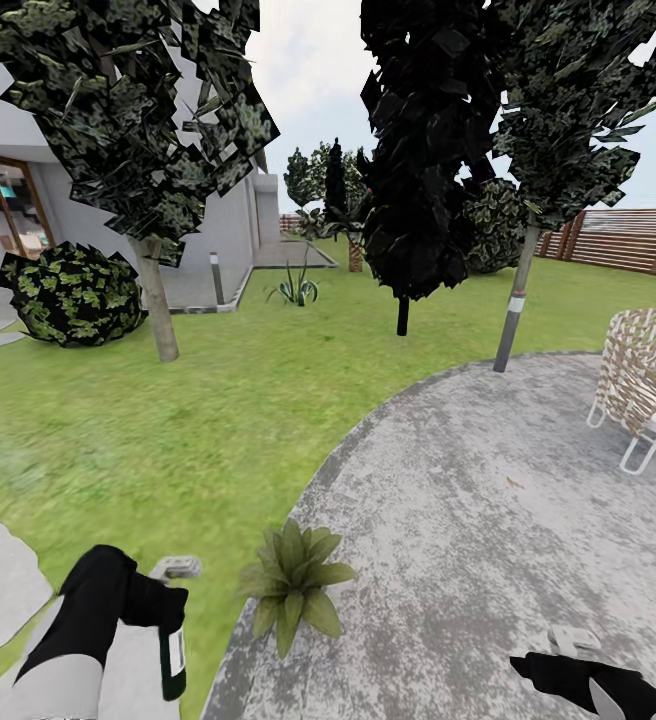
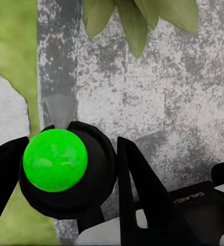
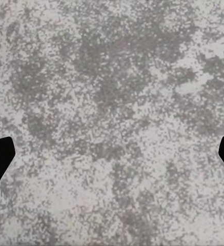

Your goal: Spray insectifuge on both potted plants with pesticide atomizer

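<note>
My left gripper (image 1: 168,612) is shut on the pesticide atomizer (image 1: 173,655), a slim dark green bottle with a white label and a black spray head, held low over the lawn's edge. In the left wrist view the atomizer (image 2: 65,166) appears end-on with a bright green cap between the black fingers (image 2: 137,179). One potted plant (image 1: 293,580), a low rosette of broad leaves, stands just right of the bottle at the patio rim; its leaves (image 2: 137,20) hide its pot. The other potted plant is out of view. My right gripper (image 1: 570,652) hangs open over the paving (image 3: 112,123).
The round grey patio (image 1: 488,520) spreads ahead and right, with a woven chair (image 1: 648,385) on it. Tree trunks (image 1: 158,310) (image 1: 513,315), a bush (image 1: 73,295), a bollard lamp (image 1: 216,278) and a spiky potless plant (image 1: 296,290) stand on the lawn. A wooden fence (image 1: 628,240) runs far right.
</note>
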Tool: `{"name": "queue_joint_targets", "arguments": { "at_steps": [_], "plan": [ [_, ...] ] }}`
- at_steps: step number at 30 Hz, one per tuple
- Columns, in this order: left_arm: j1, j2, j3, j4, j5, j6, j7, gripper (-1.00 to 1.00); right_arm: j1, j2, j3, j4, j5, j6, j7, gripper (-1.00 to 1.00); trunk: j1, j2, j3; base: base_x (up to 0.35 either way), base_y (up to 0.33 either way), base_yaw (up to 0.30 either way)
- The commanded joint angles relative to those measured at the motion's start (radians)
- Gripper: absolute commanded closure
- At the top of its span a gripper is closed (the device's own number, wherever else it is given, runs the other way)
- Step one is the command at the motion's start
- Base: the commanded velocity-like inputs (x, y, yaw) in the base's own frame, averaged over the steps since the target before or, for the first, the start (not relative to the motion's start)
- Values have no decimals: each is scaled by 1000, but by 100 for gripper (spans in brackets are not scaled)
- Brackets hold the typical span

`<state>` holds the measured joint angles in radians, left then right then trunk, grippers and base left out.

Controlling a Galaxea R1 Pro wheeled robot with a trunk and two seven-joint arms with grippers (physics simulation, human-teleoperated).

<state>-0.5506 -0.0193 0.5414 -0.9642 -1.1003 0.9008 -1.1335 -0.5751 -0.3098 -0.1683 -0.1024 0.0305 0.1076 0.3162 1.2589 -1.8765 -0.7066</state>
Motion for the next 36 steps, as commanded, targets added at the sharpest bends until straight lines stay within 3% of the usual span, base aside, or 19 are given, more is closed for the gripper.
{"name": "queue_joint_targets", "arguments": {
  "at_steps": [1,5,8,27,36],
  "plan": [
    [-2,-1,-12,0,-10,9,-10,100,0,0,-8,-2,3,7,5,-100,0,-1,-1,8,0,0],
    [-3,-1,-110,3,-10,17,-11,100,0,0,-8,-2,3,9,4,-100,0,-1,-4,19,0,0],
    [-3,-2,-146,4,-9,18,-12,100,0,1,-8,-2,3,10,4,-100,0,-1,-8,94,0,0],
    [-3,-1,-154,10,-9,18,-14,100,0,1,-8,-2,3,14,2,-100,0,-1,-35,290,0,0],
    [-2,1,-152,61,-9,18,-14,100,0,1,-7,-2,4,14,3,-100,0,-1,-40,87,0,0]
  ]
}}
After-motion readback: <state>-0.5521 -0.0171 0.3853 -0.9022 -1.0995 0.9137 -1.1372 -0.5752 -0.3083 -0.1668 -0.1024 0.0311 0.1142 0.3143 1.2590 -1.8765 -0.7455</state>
